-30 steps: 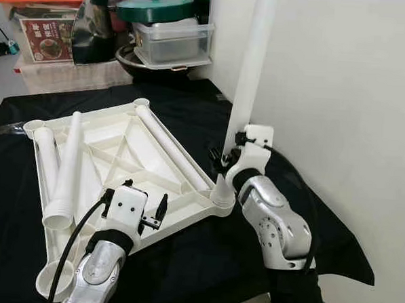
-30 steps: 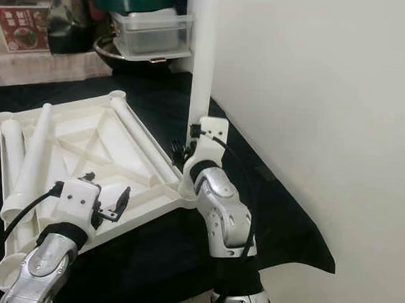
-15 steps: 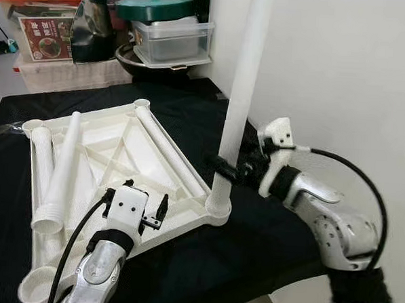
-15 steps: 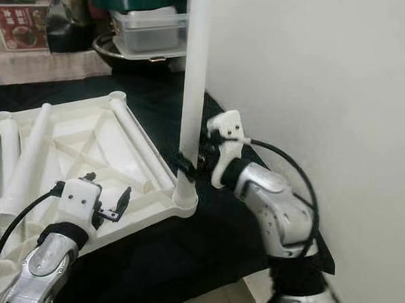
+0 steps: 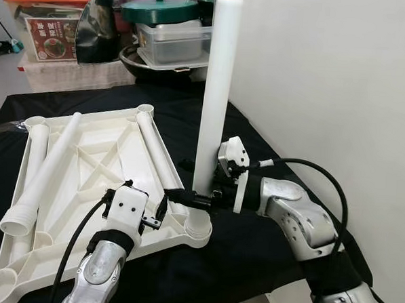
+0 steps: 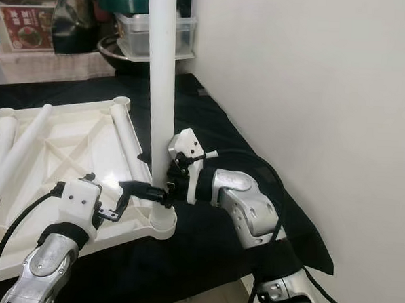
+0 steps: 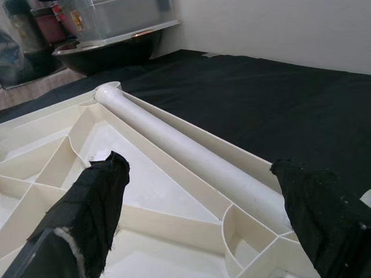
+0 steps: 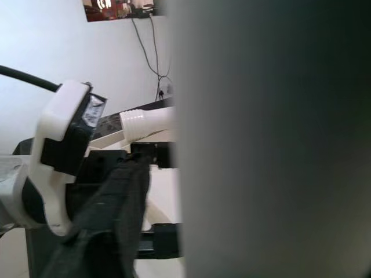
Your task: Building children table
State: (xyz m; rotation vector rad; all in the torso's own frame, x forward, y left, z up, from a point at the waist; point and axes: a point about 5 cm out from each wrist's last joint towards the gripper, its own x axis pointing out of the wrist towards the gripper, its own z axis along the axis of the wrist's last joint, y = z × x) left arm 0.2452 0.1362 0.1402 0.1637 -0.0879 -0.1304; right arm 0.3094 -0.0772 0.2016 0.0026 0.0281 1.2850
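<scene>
White plastic tabletop [image 5: 107, 153] lies upside down on the black cloth [image 5: 271, 135]. One table leg [image 5: 213, 104] stands upright in the tabletop's corner socket [image 5: 197, 227] nearest the wall, with the right gripper [image 5: 186, 198] open around its base. The left gripper [image 7: 203, 220] hovers spread open over the tabletop. Three more legs [image 5: 155, 156] lie flat on it.

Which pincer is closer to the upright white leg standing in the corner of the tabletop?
Right. The right pincer is open around the upright leg just above its corner socket. The left pincer hovers open over the tabletop beside it, not touching the leg.
</scene>
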